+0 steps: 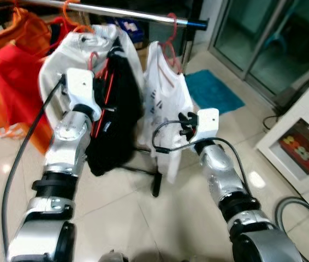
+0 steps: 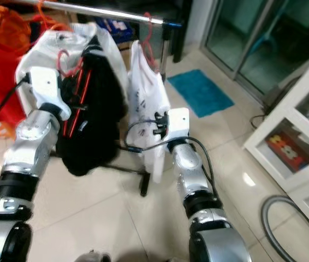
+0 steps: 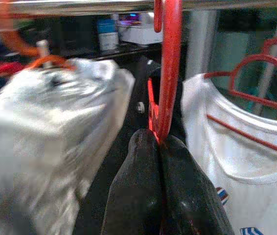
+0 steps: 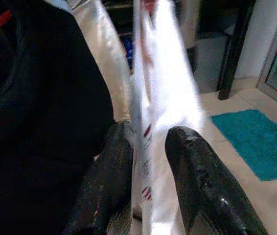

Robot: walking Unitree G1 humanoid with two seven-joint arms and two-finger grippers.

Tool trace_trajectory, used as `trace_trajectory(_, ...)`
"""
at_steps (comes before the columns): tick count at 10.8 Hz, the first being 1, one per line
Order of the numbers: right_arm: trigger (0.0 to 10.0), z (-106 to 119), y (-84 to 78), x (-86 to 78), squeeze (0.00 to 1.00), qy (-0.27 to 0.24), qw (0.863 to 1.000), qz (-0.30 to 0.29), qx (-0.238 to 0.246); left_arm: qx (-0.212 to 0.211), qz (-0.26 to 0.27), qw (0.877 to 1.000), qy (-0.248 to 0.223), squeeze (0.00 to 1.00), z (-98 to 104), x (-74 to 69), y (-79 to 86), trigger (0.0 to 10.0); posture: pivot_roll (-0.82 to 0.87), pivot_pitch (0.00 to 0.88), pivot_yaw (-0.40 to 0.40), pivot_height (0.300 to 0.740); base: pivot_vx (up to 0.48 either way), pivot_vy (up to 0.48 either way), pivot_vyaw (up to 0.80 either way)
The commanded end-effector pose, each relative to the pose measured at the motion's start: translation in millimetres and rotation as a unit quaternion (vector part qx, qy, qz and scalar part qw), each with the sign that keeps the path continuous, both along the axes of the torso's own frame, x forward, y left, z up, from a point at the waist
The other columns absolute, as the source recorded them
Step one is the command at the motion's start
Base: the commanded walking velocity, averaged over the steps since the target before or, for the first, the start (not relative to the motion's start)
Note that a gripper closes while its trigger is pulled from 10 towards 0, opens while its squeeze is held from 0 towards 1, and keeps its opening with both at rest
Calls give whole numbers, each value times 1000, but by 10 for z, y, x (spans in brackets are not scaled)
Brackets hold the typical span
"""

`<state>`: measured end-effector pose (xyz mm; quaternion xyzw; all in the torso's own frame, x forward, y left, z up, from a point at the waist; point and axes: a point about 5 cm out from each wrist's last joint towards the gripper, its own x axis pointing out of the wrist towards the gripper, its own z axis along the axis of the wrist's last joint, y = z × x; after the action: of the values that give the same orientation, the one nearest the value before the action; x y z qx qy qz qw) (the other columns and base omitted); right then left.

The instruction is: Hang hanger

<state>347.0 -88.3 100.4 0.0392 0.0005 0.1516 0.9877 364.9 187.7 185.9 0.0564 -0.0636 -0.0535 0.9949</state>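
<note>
Red plastic, the hanger [image 3: 167, 73] sat pinched in the left gripper [image 3: 159, 147], its hook just under the rail [image 1: 138, 12], black garment [image 1: 113, 114] dangling. The right gripper [image 4: 148, 147] was spread around the white shirt [image 1: 168, 103]. Hooking seemed underway; next, lift over the rail.

We count, on rail [image 1: 127, 12]:

- Garments, white: two — jacket-like one [image 1: 61, 60] at left, printed T-shirt [image 1: 168, 98] at right.
- Garment, black with red trim [image 1: 113, 109]: one, between whites.
- Garments, orange/red [image 1: 12, 71]: bunched at far left; we cannot separate count.
- Hangers, red: we make out three hooks — one [image 3: 170, 68] held in left pincer [image 3: 159, 143], one [image 1: 171, 41] in T-shirt, one [image 1: 70, 11] further left.
- Rug, teal [image 1: 214, 90]: one.
- Cabinet, white [image 1: 302, 142]: one.
- Arms, silver: two.
</note>
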Motion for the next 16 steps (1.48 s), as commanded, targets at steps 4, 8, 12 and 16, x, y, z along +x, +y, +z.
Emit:
trace_trajectory(4, 10000, -9, -210, 11, 0, -4, 999, -41, -10, 11, -31, 995, -89, 0, 456, -114, -357, 10000, 104, 72, -15, 740, 464, 0, 0)
trace_trajectory(8, 10000, -48, -271, 11, 0, 9, 999, -45, -13, -25, -10, 995, -99, 0, 691, -267, -488, 10000, 101, 70, -21, 740, 0, 0, 0)
trace_trajectory(12, 10000, -91, -226, 1, 0, 24, 999, -24, -19, -78, 94, 992, -20, 0, 440, -50, 223, 10000, 98, 66, -39, 740, 0, 0, 0)
trace_trajectory(16, 10000, -155, -268, -63, 0, 30, 999, -17, -30, -69, 89, 994, -14, 0, 502, 122, 400, 10000, 66, 74, -37, 740, 0, 0, 0)
